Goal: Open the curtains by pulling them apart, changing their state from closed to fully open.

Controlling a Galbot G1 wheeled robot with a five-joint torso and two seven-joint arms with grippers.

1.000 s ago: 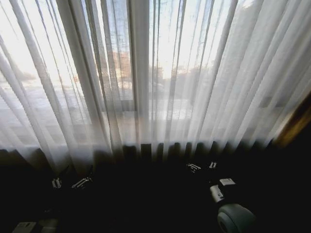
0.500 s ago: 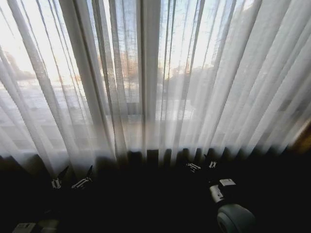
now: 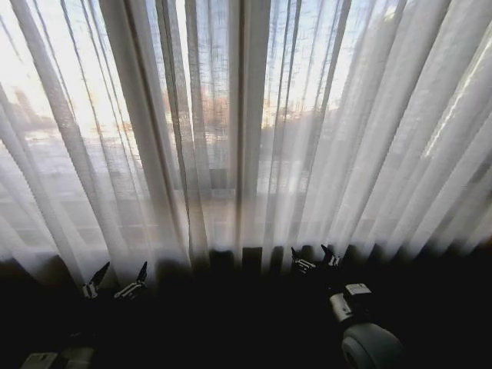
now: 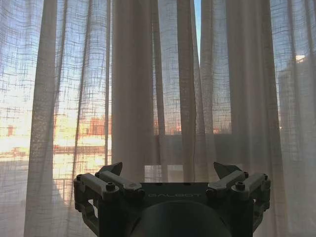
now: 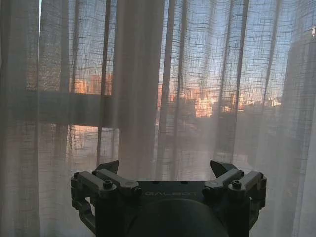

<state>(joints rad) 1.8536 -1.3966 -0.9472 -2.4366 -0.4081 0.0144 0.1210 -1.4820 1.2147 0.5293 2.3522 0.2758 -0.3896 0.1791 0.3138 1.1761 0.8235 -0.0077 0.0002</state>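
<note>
We are facing the curtains (image 3: 254, 131), hanging closed across the window ahead. Our left gripper (image 3: 115, 280) and right gripper (image 3: 314, 259) are both hovering spread wide near the hem, gripping nothing.

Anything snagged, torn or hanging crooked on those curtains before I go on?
Nothing stands out. The sheer white pleated curtains hang closed in straight, even folds, with no tear or snag visible. The left end effector and the right end effector are open, low before the fabric, holding nothing.
</note>
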